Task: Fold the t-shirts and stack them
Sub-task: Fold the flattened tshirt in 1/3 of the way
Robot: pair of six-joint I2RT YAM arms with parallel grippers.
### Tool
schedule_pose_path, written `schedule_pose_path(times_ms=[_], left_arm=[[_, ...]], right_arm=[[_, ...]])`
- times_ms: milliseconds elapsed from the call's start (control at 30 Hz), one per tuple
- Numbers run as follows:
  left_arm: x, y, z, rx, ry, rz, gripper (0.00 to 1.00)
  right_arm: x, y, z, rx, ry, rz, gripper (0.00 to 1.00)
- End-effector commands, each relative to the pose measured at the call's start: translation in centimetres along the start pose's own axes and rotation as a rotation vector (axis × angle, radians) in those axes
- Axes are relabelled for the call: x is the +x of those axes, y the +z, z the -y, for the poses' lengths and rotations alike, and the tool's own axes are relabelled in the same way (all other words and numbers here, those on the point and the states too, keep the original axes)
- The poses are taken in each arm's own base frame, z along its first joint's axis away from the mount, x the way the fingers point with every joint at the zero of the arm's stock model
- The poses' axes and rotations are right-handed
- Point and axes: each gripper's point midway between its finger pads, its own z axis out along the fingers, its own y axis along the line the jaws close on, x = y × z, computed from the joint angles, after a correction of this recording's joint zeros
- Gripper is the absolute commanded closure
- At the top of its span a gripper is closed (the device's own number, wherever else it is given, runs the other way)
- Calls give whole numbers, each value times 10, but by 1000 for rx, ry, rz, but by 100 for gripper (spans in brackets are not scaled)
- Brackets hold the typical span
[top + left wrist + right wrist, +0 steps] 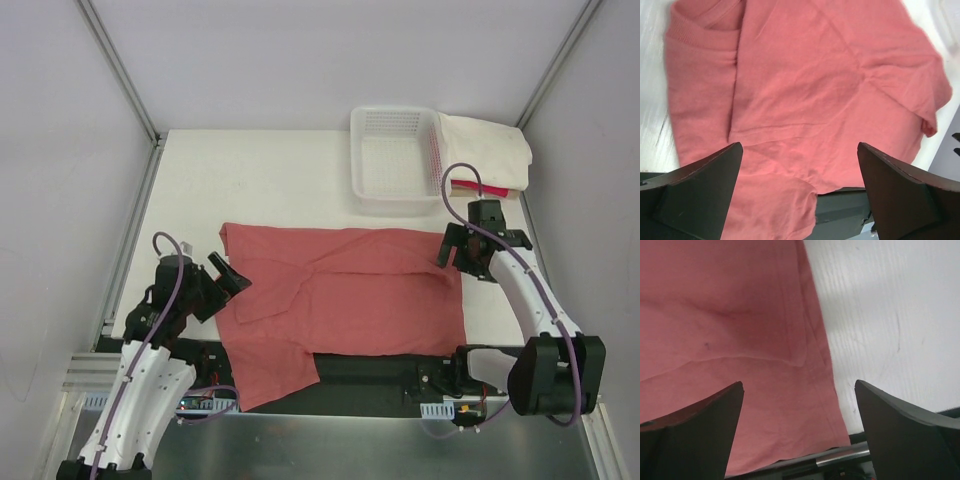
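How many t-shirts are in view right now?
3. A salmon-red shirt lies spread across the middle of the table; a cream-white shirt sits folded right of the basket, with a bright pink-red shirt peeking out beneath it. More could be hidden under that pile.

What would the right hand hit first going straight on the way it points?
Probably the salmon-red t-shirt, at its side edge: the right hand, open, points down with that edge between its fingers. Bare table lies just beside it. Height above the cloth is unclear.
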Motion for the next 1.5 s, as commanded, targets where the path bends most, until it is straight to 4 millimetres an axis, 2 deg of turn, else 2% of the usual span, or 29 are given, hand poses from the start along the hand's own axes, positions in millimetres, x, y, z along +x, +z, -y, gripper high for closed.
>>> schedule_pose_path(times_ms=[0, 33, 67, 133, 200, 333, 367, 400, 433, 467, 533, 567, 633, 667, 733, 767, 867, 900, 933, 1000, 1033, 1100, 1167, 1367, 1467], left_arm=[[-31, -11, 27, 18, 29, 74, 1], [-36, -10, 34, 36, 40, 78, 1], [-40, -1, 45, 68, 46, 59, 1], [-41, 12, 59, 121, 53, 23, 1], [-44, 33, 72, 157, 57, -28, 1], [-51, 67, 84, 126, 81, -97, 1], [-49, 80, 80, 89, 78, -127, 1], [-58, 85, 90, 105, 103, -108, 1], [-60, 90, 90, 92, 105, -113, 1], [-58, 103, 82, 51, 97, -140, 1], [-65, 113, 83, 29, 107, -131, 1], [-63, 124, 75, -6, 99, -154, 1], [-64, 134, 71, -27, 104, -162, 1], [-60, 144, 62, -60, 95, -187, 1], [-57, 152, 56, -81, 90, -208, 1], [-52, 159, 48, -106, 85, -233, 1], [-46, 167, 37, -140, 79, -259, 1], [-45, 168, 34, -149, 81, -263, 1], [-45, 169, 31, -157, 79, -264, 1], [-45, 171, 27, -166, 79, -266, 1], [-45, 171, 26, -168, 81, -266, 1], [-48, 169, 21, -182, 79, -252, 1], [-50, 168, 20, -186, 80, -240, 1], [-56, 167, 18, -190, 95, -221, 1], [-56, 166, 17, -189, 94, -223, 1]], right_arm=[[-15, -26, -32, -219, -24, 89, 3], [-17, -29, -42, -276, -25, 96, 3], [-27, -30, -52, -324, -27, 121, 3], [-32, -35, -74, -436, -41, 118, 3], [-44, -29, -88, -486, -53, 142, 3], [-47, -6, -104, -505, -38, 69, 3], [-45, 8, -106, -486, -21, 33, 3], [-45, 17, -99, -432, -1, 25, 3], [-43, 27, -96, -396, 28, -1, 3], [-44, 31, -92, -369, 44, 0, 3], [-47, 34, -85, -340, 61, 14, 3], [-49, 34, -82, -333, 69, 16, 3], [-53, 31, -75, -320, 79, 25, 3], [-55, 32, -69, -306, 89, 28, 3], [-54, 31, -63, -286, 94, 27, 3], [-58, 34, -49, -260, 134, 31, 3], [-63, 39, -38, -234, 133, 34, 1], [-64, 41, -36, -225, 114, 34, 1], [-63, 47, -34, -209, 104, 18, 7], [-73, 52, -30, -174, 83, 22, 14], [-71, 59, -27, -152, 82, -5, 21], [-81, 62, -21, -110, 83, 7, 25], [-77, 68, -17, -85, 83, -23, 29], [-66, 84, -9, -39, 41, -88, 30], [-64, 91, -19, -88, 43, -109, 45]])
